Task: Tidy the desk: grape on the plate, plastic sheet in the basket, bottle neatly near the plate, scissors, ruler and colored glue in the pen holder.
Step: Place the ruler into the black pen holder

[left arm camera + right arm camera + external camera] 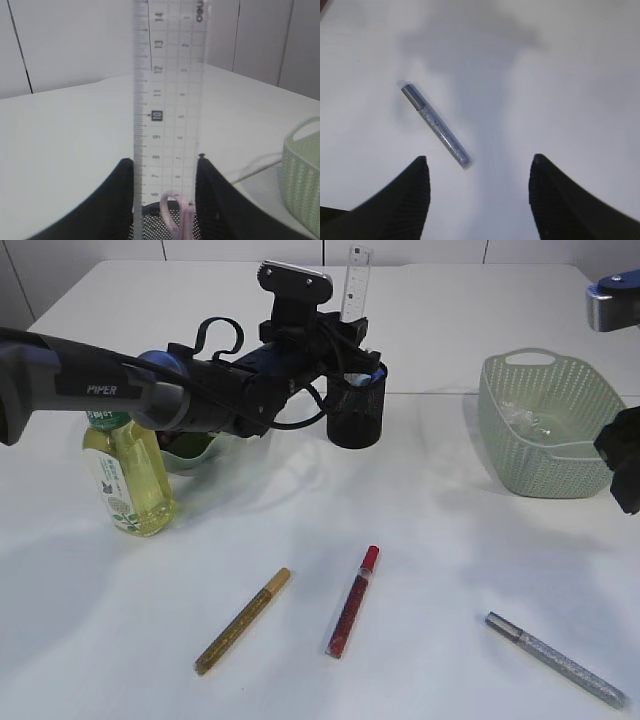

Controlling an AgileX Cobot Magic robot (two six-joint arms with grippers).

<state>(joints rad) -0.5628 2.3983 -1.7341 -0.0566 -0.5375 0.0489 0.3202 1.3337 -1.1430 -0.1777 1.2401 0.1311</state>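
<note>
Currently, risks read from the table's front edge toward its back edge:

Glue sticks: three lie loose near the front edge, the gold glue stick (pixel 243 621) left of centre, the red glue stick (pixel 353 601) just beside it, the silver glue stick (pixel 556 659) toward the front right corner. All are round and probably roll if nudged; a careless pinch could send one off the front edge.

Right gripper (pixel 479 172): it hangs above the silver stick with jaws spread and empty. The stick lies at a slant to the jaws and off to the left fingertip, so a straight descent may clip its end rather than span it.

Bottle (pixel 126 472): upright near the left edge, just in front of the green plate (pixel 193 453) and right under the left arm. If that arm drops as it pulls back, it could topple the bottle.

Left gripper (pixel 165 165): jaws pinching the ruler (pixel 169 90) by its edges, upright, its lower end in the pen holder (pixel 357 406) beside the pink scissors (pixel 176 215). Release while it leans and the ruler may tip the light holder or snag the scissor handles.

Basket (pixel 543 423): toward the right edge, with clear plastic apparently inside; little risk there.

Grape: hidden behind the arm; I cannot tell where it sits.
</note>
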